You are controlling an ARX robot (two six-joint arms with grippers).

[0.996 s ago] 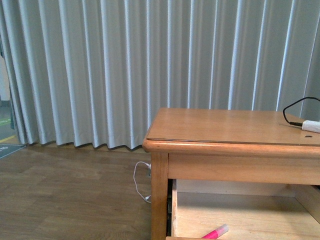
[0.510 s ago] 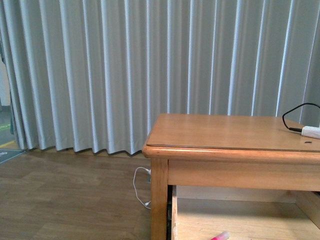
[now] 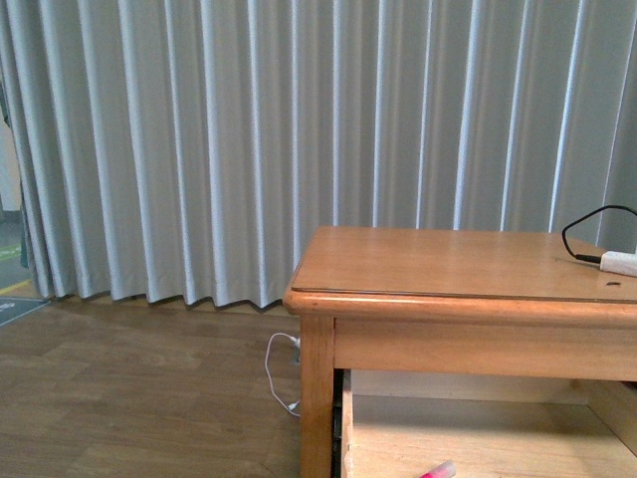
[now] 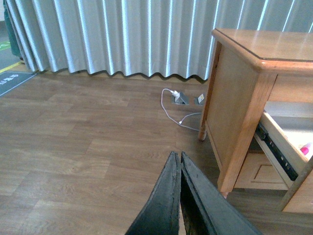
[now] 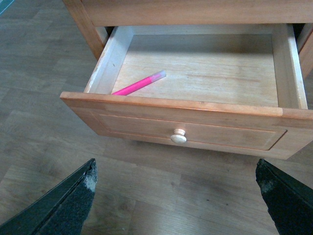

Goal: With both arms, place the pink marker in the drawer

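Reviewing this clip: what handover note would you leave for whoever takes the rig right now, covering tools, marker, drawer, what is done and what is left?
Left tool: shut, empty, above the floor beside the table.
Right tool: open, empty, in front of the drawer, touching nothing.
Pink marker: lying flat inside the drawer, free of both tools.
Drawer: pulled out, knob facing the right tool.
Done: the marker is in the drawer.
Left: nothing for the placing itself. If closing is wanted, the drawer probably needs a push at its front.
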